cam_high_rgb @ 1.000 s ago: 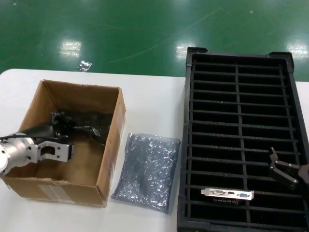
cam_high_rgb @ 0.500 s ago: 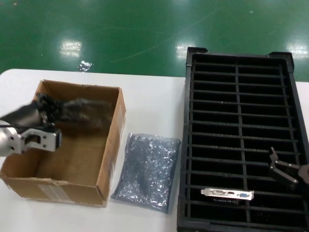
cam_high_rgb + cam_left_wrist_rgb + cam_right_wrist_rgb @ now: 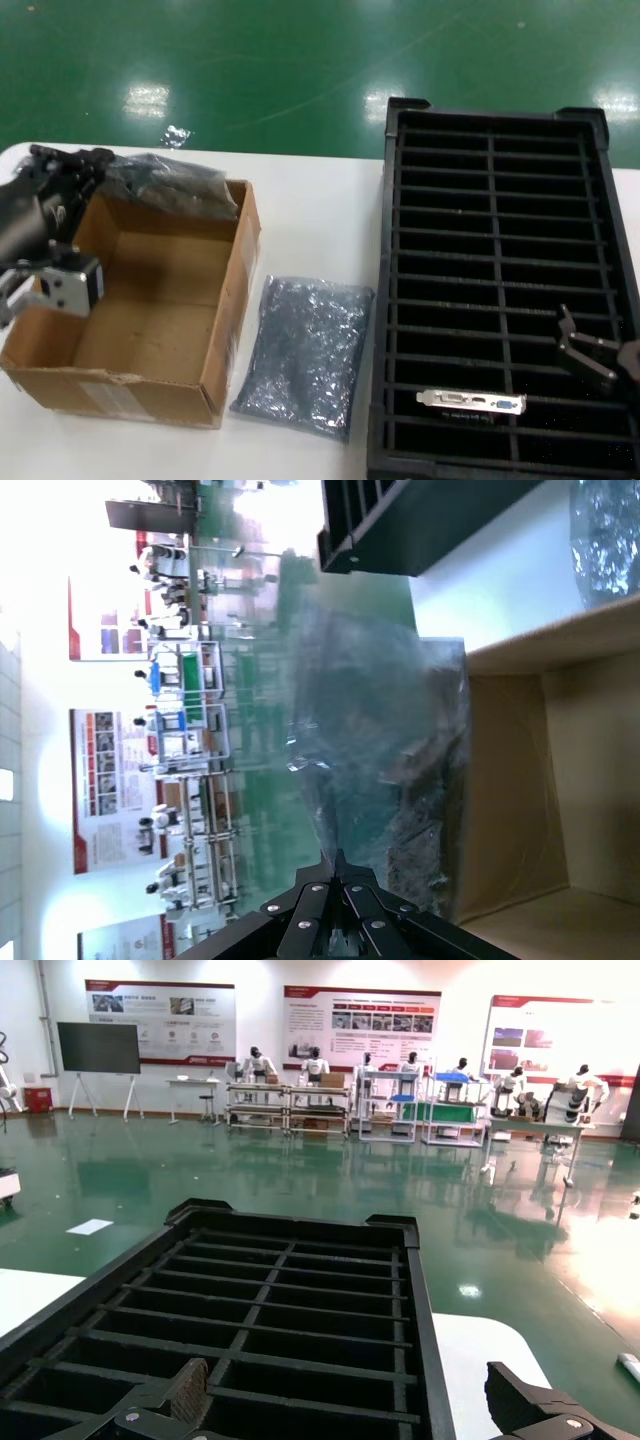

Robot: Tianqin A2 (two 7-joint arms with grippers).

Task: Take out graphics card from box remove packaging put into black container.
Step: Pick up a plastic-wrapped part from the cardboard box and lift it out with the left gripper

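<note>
My left gripper [image 3: 98, 162] is shut on the edge of the silver-grey packaging [image 3: 175, 185], which hangs above the far left rim of the brown box [image 3: 150, 392]. In the left wrist view the closed fingertips [image 3: 338, 858] pinch the crinkly packaging [image 3: 385, 720], and a dark shape inside it is the graphics card [image 3: 425, 810]. The box's [image 3: 545, 780] floor is bare. The black container [image 3: 385, 300] lies at the right. My right gripper [image 3: 585, 350] hovers open over its near right slots, and its fingers [image 3: 190, 1390] are spread above the dividers [image 3: 290, 1300].
An empty silver bag [image 3: 305, 355] lies flat on the white table between the box and the container. A second card [image 3: 470, 402] with a silver bracket stands in a near slot of the container. Green floor lies beyond the table's far edge.
My left gripper has risen out of the box and drawn back toward its far left corner, lifting the bagged card with it. The right arm has not moved.
</note>
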